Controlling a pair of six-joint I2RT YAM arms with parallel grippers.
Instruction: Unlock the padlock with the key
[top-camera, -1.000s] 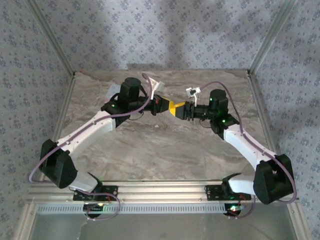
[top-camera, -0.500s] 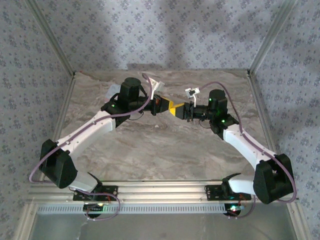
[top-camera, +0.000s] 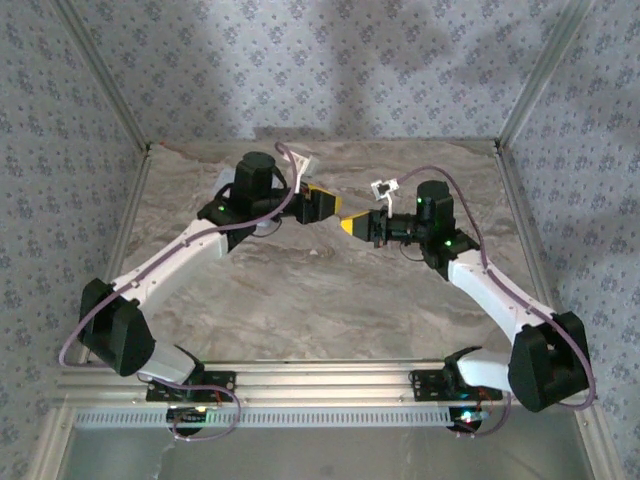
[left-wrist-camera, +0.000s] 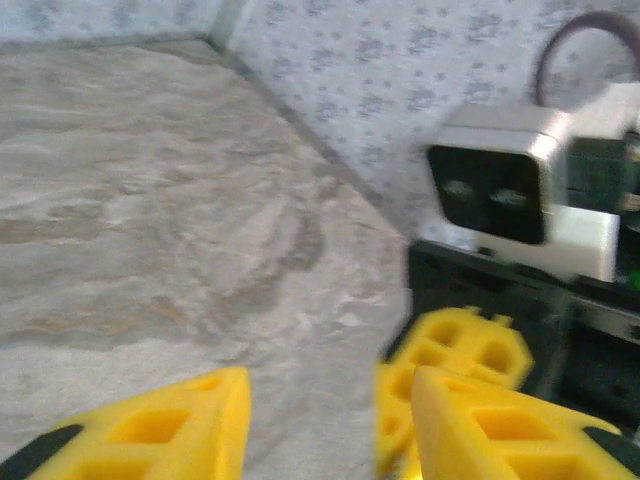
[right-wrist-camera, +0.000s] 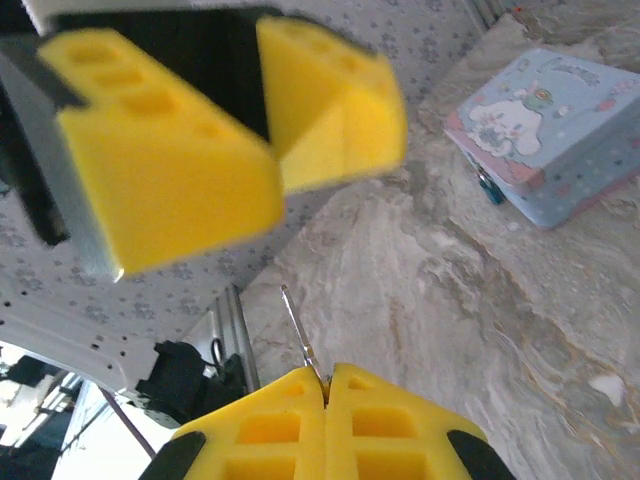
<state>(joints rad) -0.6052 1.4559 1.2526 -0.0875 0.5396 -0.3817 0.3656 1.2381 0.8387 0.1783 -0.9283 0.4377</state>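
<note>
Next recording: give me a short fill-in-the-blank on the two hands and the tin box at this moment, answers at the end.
1. The right hand is shut on a thin silvery ___.
2. The left hand holds nothing, and its yellow fingers stand ___.
3. The pale blue cartoon-printed tin box lies on the marble-patterned table with its lid ___.

Missing words: key; open; closed.

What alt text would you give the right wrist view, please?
The right gripper, shut on a thin silvery key, holds it pointing up toward the open left gripper. A pale blue cartoon tin lies on the marbled table at upper right.
</note>
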